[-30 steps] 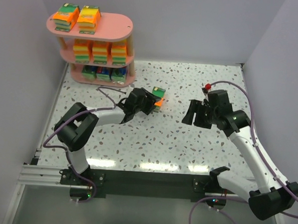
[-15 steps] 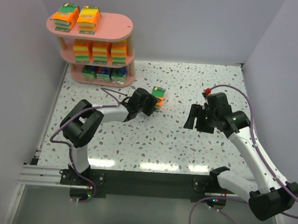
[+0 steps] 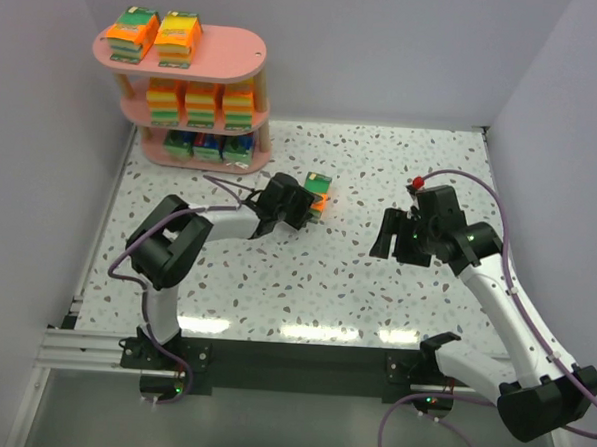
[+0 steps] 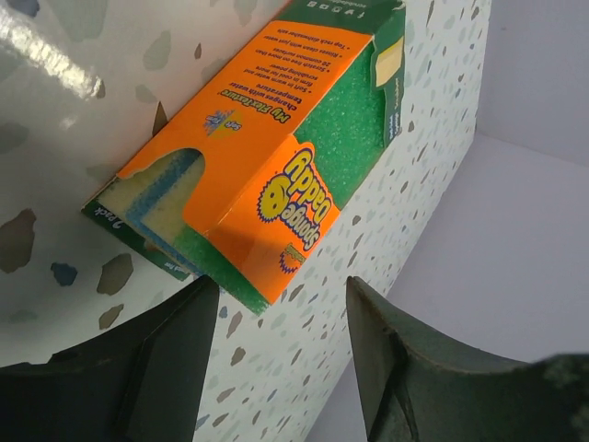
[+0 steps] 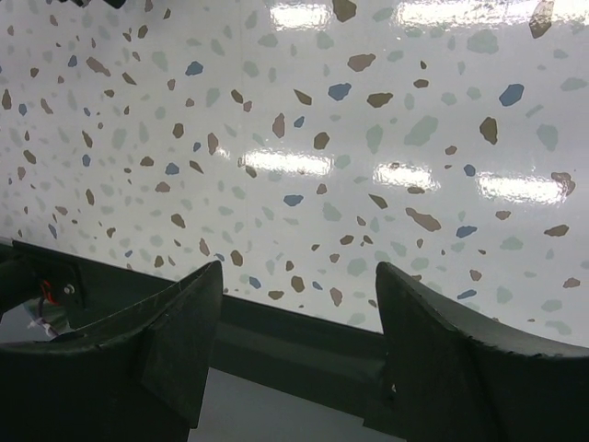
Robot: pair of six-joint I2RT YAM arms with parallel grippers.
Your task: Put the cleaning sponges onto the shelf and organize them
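At the far left corner stood the pink shelf (image 3: 249,53), three oval tiers on pale wooden posts. Two orange packs (image 3: 131,33) sat side by side at the left end of its top tier. Three more orange sponges (image 3: 200,103) filled the middle tier in a row, and three blue-green packs (image 3: 208,146) lined the bottom one. From overhead I could read no print on any of them.

My left arm (image 3: 228,223) reached across the speckled tabletop (image 3: 275,282) toward the loose pack (image 3: 318,192), which lay flat there, well apart from the shelf and to its right. My left jaws stood apart, with that pack's near corner poking just into the gap between their tips. They were not clamped on it, and I could not tell whether one tip touched its green edge.

Through my left wrist camera the pack's orange sleeve read "Sponge Daddy" in yellow letters, upside down to me, and the dark green end flap carried the word "pack". Several lines of small white print ran along the orange face, too fine for me to read surely. Green scouring pad showed past the sleeve, with yellow and blue layers in its cut-out.

My right arm (image 3: 496,284) hung over the right half of the tabletop. My right jaws were spread wide and held nothing, with only speckled surface and the table's dark front rail between them.
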